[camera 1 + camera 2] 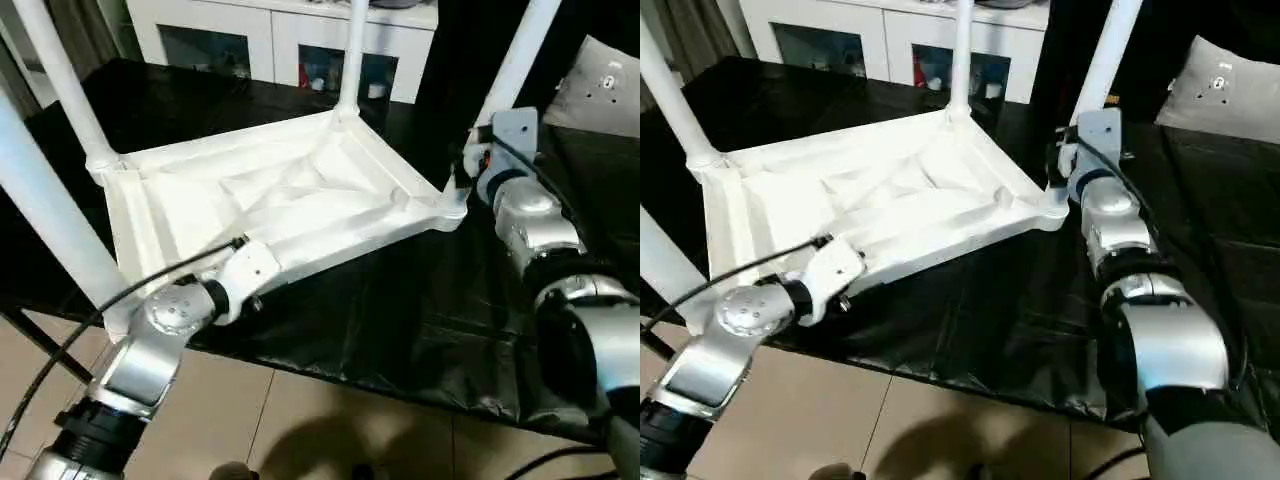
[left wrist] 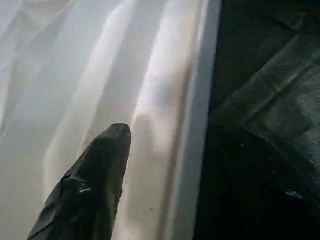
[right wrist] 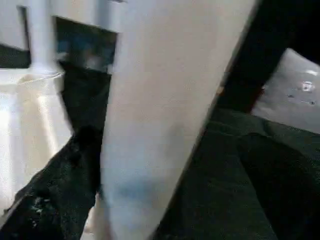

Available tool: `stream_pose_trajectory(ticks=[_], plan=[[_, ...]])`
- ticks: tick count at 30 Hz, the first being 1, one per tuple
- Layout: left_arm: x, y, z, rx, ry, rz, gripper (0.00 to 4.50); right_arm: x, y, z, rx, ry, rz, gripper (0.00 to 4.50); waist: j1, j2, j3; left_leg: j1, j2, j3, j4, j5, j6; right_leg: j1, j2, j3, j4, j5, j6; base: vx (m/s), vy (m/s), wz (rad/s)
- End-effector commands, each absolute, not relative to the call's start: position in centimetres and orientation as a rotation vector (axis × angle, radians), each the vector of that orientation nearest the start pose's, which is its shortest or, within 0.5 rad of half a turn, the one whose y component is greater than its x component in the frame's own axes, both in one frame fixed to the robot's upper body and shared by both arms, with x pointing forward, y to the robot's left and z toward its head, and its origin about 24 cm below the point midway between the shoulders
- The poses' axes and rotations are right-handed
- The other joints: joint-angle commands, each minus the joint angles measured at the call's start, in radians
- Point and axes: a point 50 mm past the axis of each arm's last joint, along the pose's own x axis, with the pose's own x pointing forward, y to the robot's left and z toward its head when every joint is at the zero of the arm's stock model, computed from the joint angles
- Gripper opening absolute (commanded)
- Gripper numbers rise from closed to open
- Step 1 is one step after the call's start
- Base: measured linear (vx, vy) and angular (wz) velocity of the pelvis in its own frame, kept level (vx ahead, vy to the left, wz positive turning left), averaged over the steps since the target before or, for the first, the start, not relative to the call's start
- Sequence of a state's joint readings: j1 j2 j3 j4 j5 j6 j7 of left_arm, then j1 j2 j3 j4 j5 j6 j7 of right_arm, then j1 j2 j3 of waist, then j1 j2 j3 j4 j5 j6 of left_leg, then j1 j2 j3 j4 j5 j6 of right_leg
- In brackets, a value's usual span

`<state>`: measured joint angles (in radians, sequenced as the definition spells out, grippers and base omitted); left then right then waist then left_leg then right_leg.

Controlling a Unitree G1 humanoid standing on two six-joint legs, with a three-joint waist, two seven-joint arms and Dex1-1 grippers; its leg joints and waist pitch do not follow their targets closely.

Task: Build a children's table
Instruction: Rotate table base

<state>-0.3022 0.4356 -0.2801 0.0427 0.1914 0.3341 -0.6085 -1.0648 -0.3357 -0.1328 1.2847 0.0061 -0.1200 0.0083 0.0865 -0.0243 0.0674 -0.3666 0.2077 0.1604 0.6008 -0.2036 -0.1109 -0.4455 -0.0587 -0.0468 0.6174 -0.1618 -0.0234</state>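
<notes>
The children's table (image 1: 270, 215) lies upside down on the black worktop (image 1: 420, 320), legs up. Light, stiff, slick plastic: grip its rim. Left gripper (image 2: 100, 175) rests there, right gripper (image 1: 478, 160) around a leg, both jaws spread.

A black-covered work table (image 1: 420, 330) stands before a white cabinet (image 1: 270, 40), grey cushion (image 1: 1230, 90) alongside

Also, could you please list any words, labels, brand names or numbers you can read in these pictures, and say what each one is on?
No readable text.
Grey cushion: small mark, too small to read.
Cabinet: items behind its glass doors, too blurred to read.
White table: plain, no markings.
</notes>
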Motion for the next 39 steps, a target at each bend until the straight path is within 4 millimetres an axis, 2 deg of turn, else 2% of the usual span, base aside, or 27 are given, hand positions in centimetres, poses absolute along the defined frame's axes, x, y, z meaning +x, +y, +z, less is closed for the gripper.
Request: stream_pose_trajectory(ticks=[1, 3, 10, 12, 15, 18, 20, 22, 23, 25, 26, 28, 29, 31, 32, 33, 36, 37, 38, 39], plan=[[29.3, 14.9, 6.0, 0.685, 0.311, -0.736, 3.12, 41.1, -22.5, 14.3, -0.149, 0.056, -0.189, 4.50, -0.003, -0.005, -0.066, -0.003, -0.003, 0.018, -0.059, -0.102, 0.065, 0.076, -0.046, 0.031, -0.048, -0.090, -0.219, 0.000, 0.000, 0.00], [29.5, 15.4, 5.8, 0.712, 0.322, -0.714, 3.12, 41.0, -23.3, 14.8, -0.102, 0.028, -0.224, 4.50, -0.001, 0.000, -0.065, 0.002, -0.003, 0.019, -0.059, -0.123, 0.059, 0.072, -0.046, 0.031, -0.052, -0.121, -0.212, 0.000, 0.000, 0.00], [30.4, 17.0, 5.7, 0.767, 0.338, -0.639, 3.12, 40.3, -25.7, 15.0, -0.066, -0.013, -0.293, 4.50, 0.001, -0.004, -0.066, 0.001, -0.003, 0.020, -0.058, -0.122, 0.054, 0.072, -0.046, 0.031, -0.050, -0.126, -0.202, 0.000, 0.000, 0.00], [30.9, 17.8, 5.8, 0.784, 0.341, -0.610, 3.12, 39.5, -27.5, 14.6, -0.050, -0.024, -0.355, 4.50, 0.004, -0.003, -0.070, 0.002, -0.005, 0.021, -0.055, -0.109, 0.056, 0.074, -0.045, 0.033, -0.048, -0.109, -0.200, 0.000, 0.000, 0.00], [31.2, 18.3, 5.9, 0.793, 0.341, -0.592, 3.12, 38.7, -28.9, 14.1, -0.035, -0.025, -0.393, 4.50, 0.014, 0.001, -0.075, 0.007, -0.003, 0.022, -0.052, -0.081, 0.064, 0.072, -0.041, 0.032, -0.041, -0.048, -0.209, 0.000, 0.000, 0.00], [31.7, 18.7, 5.9, 0.804, 0.339, -0.577, 3.12, 37.8, -30.4, 13.6, -0.033, -0.039, -0.425, 4.50, 0.022, -0.001, -0.076, 0.003, -0.006, 0.022, -0.051, -0.079, 0.070, 0.075, -0.039, 0.031, -0.041, -0.031, -0.211, 0.000, 0.000, 0.00], [32.0, 18.8, 6.0, 0.809, 0.335, -0.570, 3.12, 37.3, -30.6, 13.5, -0.050, -0.059, -0.414, 4.50, 0.015, -0.008, -0.076, -0.003, -0.008, 0.020, -0.052, -0.092, 0.057, 0.083, -0.043, 0.030, -0.045, -0.071, -0.193, 0.000, 0.000, 0.00], [32.2, 18.8, 6.0, 0.810, 0.333, -0.566, 3.12, 37.0, -30.5, 13.4, -0.053, -0.073, -0.401, 4.50, 0.013, -0.008, -0.076, -0.003, -0.008, 0.020, -0.052, -0.095, 0.055, 0.083, -0.044, 0.031, -0.048, -0.092, -0.181, 0.000, 0.000, 0.00], [32.5, 18.8, 6.1, 0.808, 0.328, -0.554, 3.12, 36.4, -30.1, 13.2, -0.067, -0.088, -0.372, 4.50, 0.010, -0.013, -0.072, -0.004, -0.012, 0.023, -0.053, -0.111, 0.052, 0.081, -0.040, 0.031, -0.060, -0.155, -0.149, 0.000, 0.000, 0.00], [32.7, 18.8, 6.1, 0.804, 0.324, -0.544, 3.12, 36.0, -29.6, 13.1, -0.075, -0.095, -0.354, 4.50, 0.011, -0.013, -0.074, -0.005, -0.010, 0.019, -0.056, -0.103, 0.047, 0.083, -0.043, 0.031, -0.061, -0.184, -0.124, 0.000, 0.000, 0.00], [33.0, 18.9, 6.1, 0.789, 0.315, -0.530, 3.12, 34.9, -28.9, 12.9, -0.072, -0.105, -0.342, 4.50, 0.014, -0.013, -0.072, -0.003, -0.012, 0.021, -0.056, -0.100, 0.047, 0.081, -0.040, 0.033, -0.066, -0.194, -0.101, 0.000, 0.000, 0.00], [33.1, 18.8, 6.1, 0.784, 0.308, -0.521, 3.12, 34.0, -28.3, 12.7, -0.058, -0.108, -0.343, 4.50, 0.010, -0.014, -0.074, -0.007, -0.010, 0.015, -0.060, -0.088, 0.043, 0.086, -0.042, 0.032, -0.062, -0.194, -0.088, 0.000, 0.000, 0.00], [33.1, 18.8, 6.2, 0.789, 0.299, -0.517, 3.12, 33.2, -27.9, 12.6, -0.048, -0.113, -0.347, 4.50, 0.004, -0.018, -0.073, -0.003, -0.008, 0.016, -0.061, -0.101, 0.039, 0.078, -0.042, 0.032, -0.066, -0.229, -0.076, 0.000, 0.000, 0.00], [33.1, 18.8, 6.2, 0.779, 0.289, -0.511, 3.12, 32.6, -27.6, 12.6, -0.056, -0.114, -0.346, 4.50, 0.001, -0.015, -0.071, -0.001, -0.007, 0.015, -0.064, -0.125, 0.032, 0.075, -0.042, 0.032, -0.073, -0.271, -0.066, 0.000, 0.000, 0.00], [33.1, 18.4, 6.1, 0.737, 0.253, -0.514, 3.12, 30.9, -26.7, 12.7, -0.087, -0.124, -0.344, 4.50, -0.002, -0.020, -0.067, -0.002, -0.008, 0.015, -0.065, -0.136, 0.031, 0.073, -0.040, 0.032, -0.078, -0.306, -0.056, 0.000, 0.000, 0.00], [33.0, 18.1, 6.2, 0.722, 0.233, -0.522, 3.12, 30.6, -26.6, 12.8, -0.085, -0.127, -0.349, 4.50, 0.001, -0.018, -0.065, -0.001, -0.008, 0.016, -0.065, -0.140, 0.029, 0.072, -0.041, 0.034, -0.082, -0.320, -0.044, 0.000, 0.000, 0.00], [32.8, 17.1, 6.5, 0.646, 0.172, -0.553, 3.12, 29.6, -26.1, 13.1, -0.059, -0.123, -0.361, 4.50, -0.003, -0.017, -0.068, 0.000, -0.006, 0.013, -0.068, -0.160, 0.027, 0.066, -0.043, 0.032, -0.083, -0.354, -0.035, 0.000, 0.000, 0.00], [32.4, 16.1, 6.8, 0.557, 0.119, -0.586, 3.12, 29.0, -25.7, 13.3, -0.047, -0.113, -0.347, 4.50, -0.002, -0.018, -0.066, 0.000, -0.001, 0.012, -0.071, -0.162, 0.026, 0.068, -0.047, 0.035, -0.083, -0.354, -0.036, 0.000, 0.000, 0.00], [32.2, 15.5, 7.1, 0.515, 0.087, -0.604, 3.12, 28.8, -25.4, 13.3, -0.052, -0.103, -0.327, 4.50, -0.004, -0.016, -0.068, 0.002, 0.000, 0.012, -0.071, -0.169, 0.029, 0.063, -0.047, 0.034, -0.084, -0.349, -0.042, 0.000, 0.000, 0.00], [32.0, 15.1, 7.2, 0.472, 0.072, -0.612, 3.12, 28.8, -25.2, 13.4, -0.051, -0.105, -0.309, 4.50, -0.003, -0.011, -0.069, 0.002, 0.000, 0.011, -0.071, -0.168, 0.028, 0.064, -0.047, 0.035, -0.082, -0.339, -0.045, 0.000, 0.000, 0.00]])
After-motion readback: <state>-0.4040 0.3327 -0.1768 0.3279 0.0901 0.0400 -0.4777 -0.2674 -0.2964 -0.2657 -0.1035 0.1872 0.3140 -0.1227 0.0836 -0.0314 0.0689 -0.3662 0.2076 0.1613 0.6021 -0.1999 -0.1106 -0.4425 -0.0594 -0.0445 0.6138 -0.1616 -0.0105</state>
